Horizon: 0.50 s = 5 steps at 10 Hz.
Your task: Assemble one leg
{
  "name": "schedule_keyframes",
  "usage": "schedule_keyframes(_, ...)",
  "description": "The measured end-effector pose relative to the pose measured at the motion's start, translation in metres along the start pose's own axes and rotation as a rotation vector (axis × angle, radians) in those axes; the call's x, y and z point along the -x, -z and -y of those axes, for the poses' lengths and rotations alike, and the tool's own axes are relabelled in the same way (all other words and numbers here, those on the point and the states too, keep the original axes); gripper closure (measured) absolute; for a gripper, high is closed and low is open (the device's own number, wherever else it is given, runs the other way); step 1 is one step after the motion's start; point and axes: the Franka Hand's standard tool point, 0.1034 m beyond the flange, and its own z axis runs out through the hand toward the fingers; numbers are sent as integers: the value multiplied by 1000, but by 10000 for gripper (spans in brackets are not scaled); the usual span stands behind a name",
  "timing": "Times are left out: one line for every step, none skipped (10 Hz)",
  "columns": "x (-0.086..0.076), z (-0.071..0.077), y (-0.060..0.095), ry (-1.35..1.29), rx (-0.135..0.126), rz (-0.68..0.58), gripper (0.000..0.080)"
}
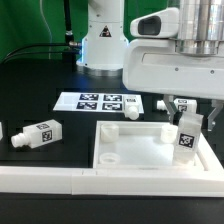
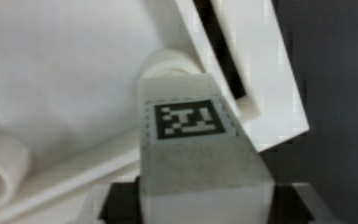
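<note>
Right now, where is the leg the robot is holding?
On the exterior view's right: the leg stands upright in the gripper, over the right side of the tabletop.

The leg looks like smooth white plastic, not very shiny. The tag on its side is flat black and white print. The tabletop is smooth white plastic too. The table is black and dull. The robot arm is white and shiny.
</note>
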Motion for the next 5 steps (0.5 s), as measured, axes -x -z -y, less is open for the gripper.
schedule_keyframes(0, 0, 0, -73, 0, 0, 509)
schedule_keyframes(0, 0, 0, -155, 0, 0, 509)
schedule_keyframes(0, 0, 0, -257, -2, -7, 509)
schedule_keyframes(4, 0, 0, -363, -9, -43, 509)
schedule_keyframes(5, -2, 0, -519, -19, -51, 509)
